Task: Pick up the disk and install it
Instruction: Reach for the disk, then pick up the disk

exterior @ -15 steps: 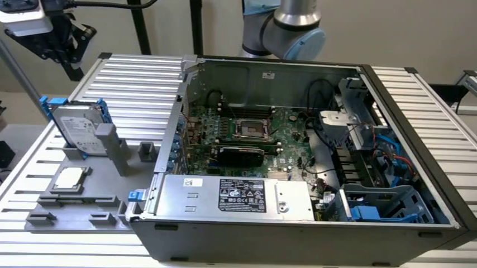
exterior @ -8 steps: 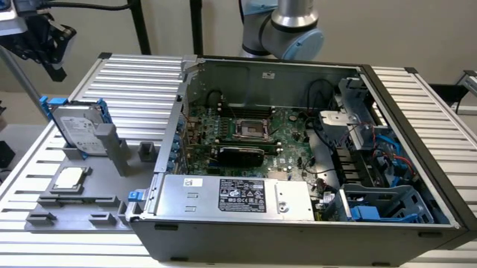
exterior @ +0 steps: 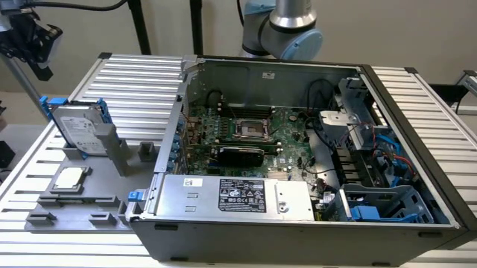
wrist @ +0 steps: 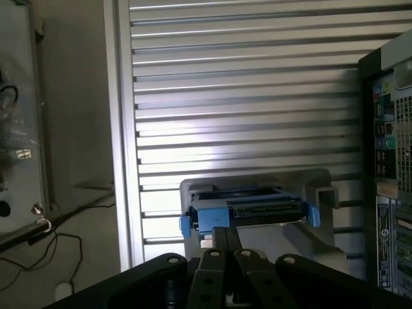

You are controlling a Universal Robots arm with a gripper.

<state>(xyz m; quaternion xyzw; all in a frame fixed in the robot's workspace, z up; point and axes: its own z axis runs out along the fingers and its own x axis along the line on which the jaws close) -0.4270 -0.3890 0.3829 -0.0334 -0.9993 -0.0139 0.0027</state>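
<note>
Exterior view, left to right. The disk [exterior: 77,127] stands on edge in a grey holder [exterior: 111,148] near the table's [exterior: 138,78] edge at the exterior view's left. A chip [exterior: 68,178] lies flat just in front of it, toward the near-left corner. An open case [exterior: 298,243] takes up the centre and right, with a blue-grey bay [exterior: 387,205] in its near right corner.

Wrist view. The claw [wrist: 225,237] hangs above the disk, well apart from it, with its jaws drawn narrow and holding nothing.

Hazards, as judged:
- Jaws this narrow would land on the disk's upper edge instead of straddling it.
- A grip taken off-centre could rock the disk against the holder's upright post, which touches its side, or let the smooth metal slip.
- The case's tall side wall stands between holder and bay, so a disk carried low could clip it.
- Loose blue cables [exterior: 389,151] beside the bay could snag a rail.

Clearance. Bare slats lie open behind the holder and between the holder and the case. Nothing stands over the disk apart from the claw. Room inside the case is tight.
</note>
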